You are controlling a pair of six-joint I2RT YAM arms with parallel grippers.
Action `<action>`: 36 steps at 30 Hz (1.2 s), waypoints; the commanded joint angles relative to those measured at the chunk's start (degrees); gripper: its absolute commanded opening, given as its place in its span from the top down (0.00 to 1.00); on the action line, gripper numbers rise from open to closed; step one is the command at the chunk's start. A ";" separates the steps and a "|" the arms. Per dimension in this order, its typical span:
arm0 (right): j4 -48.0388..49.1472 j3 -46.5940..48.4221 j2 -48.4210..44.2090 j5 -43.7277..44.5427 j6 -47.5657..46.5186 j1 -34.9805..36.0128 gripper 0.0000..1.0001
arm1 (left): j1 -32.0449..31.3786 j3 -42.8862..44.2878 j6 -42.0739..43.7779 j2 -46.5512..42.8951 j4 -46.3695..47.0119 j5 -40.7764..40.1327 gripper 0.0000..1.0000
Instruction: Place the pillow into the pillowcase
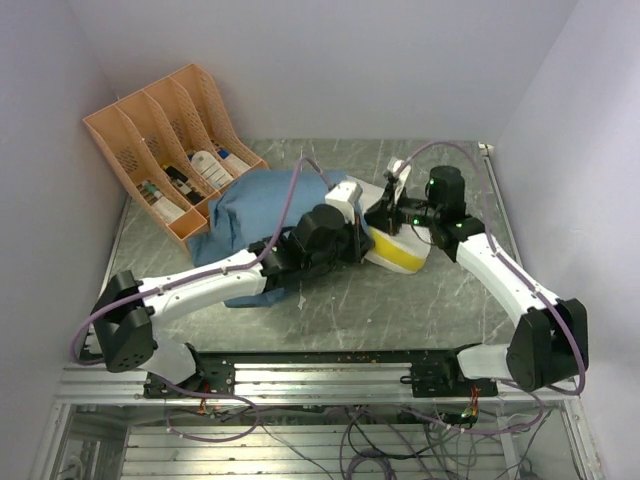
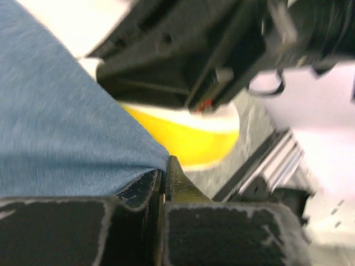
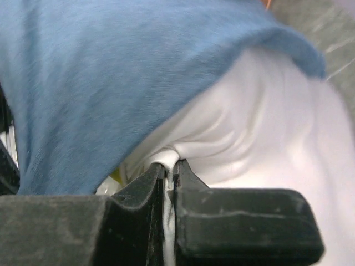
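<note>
Pillow [image 1: 400,258]: centre of top view, yellow edge showing, left part under blue fabric.
Pillowcase [image 1: 250,205]: left of centre, draped over pillow.
Left gripper [image 2: 165,169]: clamped tight on pillowcase edge.
Right gripper [image 3: 171,163]: clamped tight on a white pillow fold.
File rack [image 1: 170,140]: upper left, orange.

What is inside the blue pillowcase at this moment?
Part of the pillow lies under the pillowcase fabric; its yellow-edged end sticks out. How far in it reaches, the fabric hides.
</note>
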 commanded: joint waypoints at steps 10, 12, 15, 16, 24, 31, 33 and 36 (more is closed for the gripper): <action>16.15 -9.24 -1.64 -8.03 4.17 -5.25 1.00 | -3.54 -21.67 -8.57 -10.62 11.38 17.68 0.93; 15.88 -11.11 -0.66 -12.01 2.45 -3.54 1.00 | -3.54 -22.52 -8.35 -13.55 10.30 16.08 0.93; -0.12 -10.86 4.77 -11.36 -11.40 9.49 1.00 | -3.30 -23.68 -8.47 -13.90 12.44 14.12 0.93; -1.67 -10.93 5.64 -11.33 -12.73 12.98 1.00 | -3.28 -22.82 -8.25 -12.39 12.75 15.04 0.93; 18.00 -16.22 2.83 -13.01 3.49 0.11 1.00 | -7.89 -21.82 -7.98 -5.05 18.14 24.81 0.93; -31.19 -9.22 4.00 -12.03 -46.62 2.30 0.51 | -7.95 -31.34 -8.43 -9.40 8.64 17.56 0.37; -37.83 -8.89 1.94 -9.27 -54.85 2.11 0.35 | -7.94 -31.16 -8.31 -13.66 4.16 15.72 0.17; -44.75 -6.02 -2.94 -7.87 -61.38 -0.51 0.19 | -7.94 -26.69 -6.64 -22.54 -6.27 11.56 0.10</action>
